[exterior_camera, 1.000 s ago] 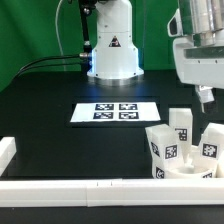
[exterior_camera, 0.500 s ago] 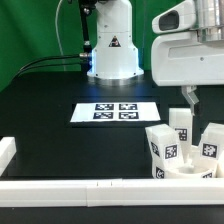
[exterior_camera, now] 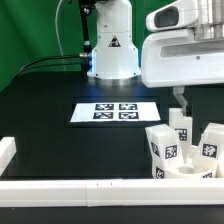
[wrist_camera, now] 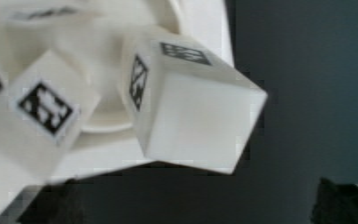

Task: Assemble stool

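The white stool sits at the exterior view's lower right. Its round seat [exterior_camera: 186,173] lies on the black table with three blocky tagged legs standing up from it: one in front [exterior_camera: 163,149], one behind [exterior_camera: 180,124] and one at the right [exterior_camera: 210,142]. My gripper [exterior_camera: 181,100] hangs to the right of the rear leg, with one finger at its top, and holds nothing. In the wrist view the seat [wrist_camera: 96,122] and two tagged legs [wrist_camera: 194,105] [wrist_camera: 43,105] fill the left and middle of the frame. My gripper [wrist_camera: 188,206] is open, and its dark fingertips [wrist_camera: 352,200] show only at the frame's corners.
The marker board [exterior_camera: 115,112] lies flat mid-table. A long white border rail [exterior_camera: 80,187] runs along the front edge, and a short one [exterior_camera: 6,150] stands at the left. The robot's base [exterior_camera: 112,50] is at the back.
The arm has moved slightly towards the exterior view's left, bringing one gripper finger to above the stool's rear leg. The stool has not moved.
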You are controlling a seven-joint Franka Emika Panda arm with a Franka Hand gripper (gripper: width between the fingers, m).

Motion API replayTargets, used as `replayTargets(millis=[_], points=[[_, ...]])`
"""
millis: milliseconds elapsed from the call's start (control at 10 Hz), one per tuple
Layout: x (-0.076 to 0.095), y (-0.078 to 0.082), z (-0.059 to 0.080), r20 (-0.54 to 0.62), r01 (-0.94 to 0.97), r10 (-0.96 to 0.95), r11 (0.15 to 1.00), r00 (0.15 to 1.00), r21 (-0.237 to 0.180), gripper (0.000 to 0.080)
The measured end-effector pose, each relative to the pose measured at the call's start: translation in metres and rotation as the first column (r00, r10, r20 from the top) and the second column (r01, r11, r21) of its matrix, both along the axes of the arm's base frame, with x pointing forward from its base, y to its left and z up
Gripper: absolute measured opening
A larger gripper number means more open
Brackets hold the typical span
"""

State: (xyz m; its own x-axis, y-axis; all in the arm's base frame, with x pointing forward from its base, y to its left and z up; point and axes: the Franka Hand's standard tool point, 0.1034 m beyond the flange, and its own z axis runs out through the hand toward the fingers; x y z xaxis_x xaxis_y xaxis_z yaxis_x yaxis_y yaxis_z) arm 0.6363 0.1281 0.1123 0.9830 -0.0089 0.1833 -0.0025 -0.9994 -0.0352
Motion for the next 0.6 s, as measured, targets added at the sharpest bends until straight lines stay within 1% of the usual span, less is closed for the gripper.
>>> replayTargets(millis=[100,200,300,400,600], points=[[-0.001,0.008,-0.005,-0.045,-0.167,0.166,0.986,0.985,-0.025,0.0649],[-0.003,0.012,-0.008,-0.081,-0.277,0.274,0.960,0.958,-0.027,0.0649],[0.000,0.020,-0.004,-0.021,-0.333,0.332,0.941,0.943,-0.059,0.0649],[-0.005,0.019,-0.005,-0.027,-0.400,0.399,0.913,0.916,-0.080,0.0649],[-0.003,0.013,-0.006,-0.041,-0.495,0.494,0.861,0.869,-0.114,0.0649]])
